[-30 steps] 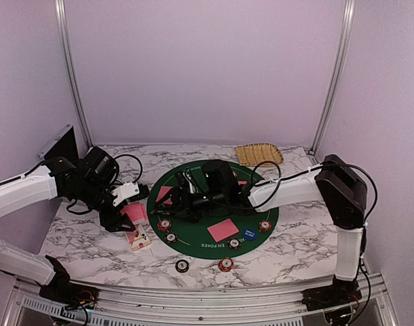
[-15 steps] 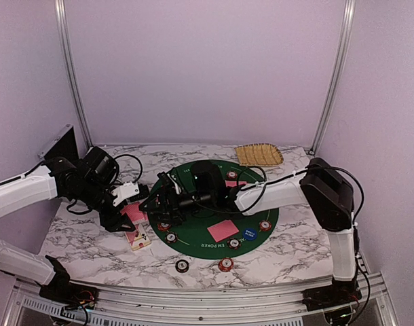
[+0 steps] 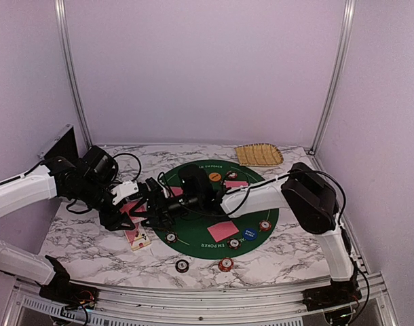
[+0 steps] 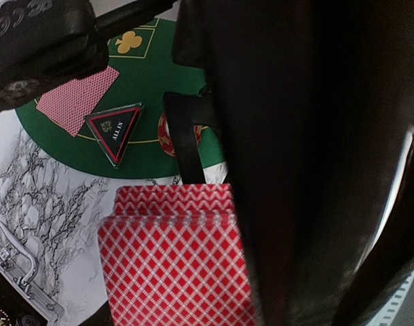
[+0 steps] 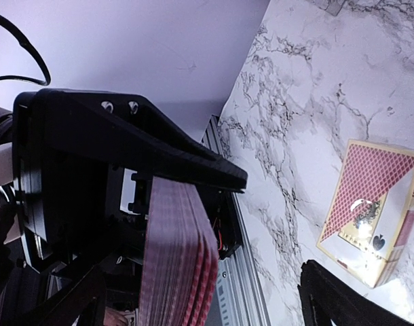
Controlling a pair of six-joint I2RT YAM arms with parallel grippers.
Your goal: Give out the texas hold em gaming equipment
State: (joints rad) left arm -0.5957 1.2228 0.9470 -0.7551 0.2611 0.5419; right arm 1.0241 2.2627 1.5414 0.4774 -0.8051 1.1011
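My left gripper (image 3: pixel 125 208) is shut on a deck of red-backed playing cards (image 4: pixel 173 265), held above the marble just left of the green mat (image 3: pixel 200 236). My right gripper (image 3: pixel 148 206) reaches across the mat to that deck. Its jaws stand open, one on each side of the deck's edge (image 5: pixel 176 261), not touching it. Three red cards lie on the mat, at its front, back and left. Poker chips (image 3: pixel 171 237) (image 3: pixel 264 225) sit on the mat, two more chips (image 3: pixel 182 265) (image 3: pixel 225 263) off it. Also there are a blue button (image 3: pixel 248 233), an orange button (image 3: pixel 214 176) and a black triangle marker (image 4: pixel 115 129).
The card box (image 3: pixel 137 238) lies on the marble under the left gripper and shows as a card box (image 5: pixel 373 210) in the right wrist view. A tan woven tray (image 3: pixel 258 154) sits at the back right. The right arm stretches low across the mat's middle.
The right arm has swung left across the mat, bringing its open gripper up to the deck. The left arm and its deck have stayed put.
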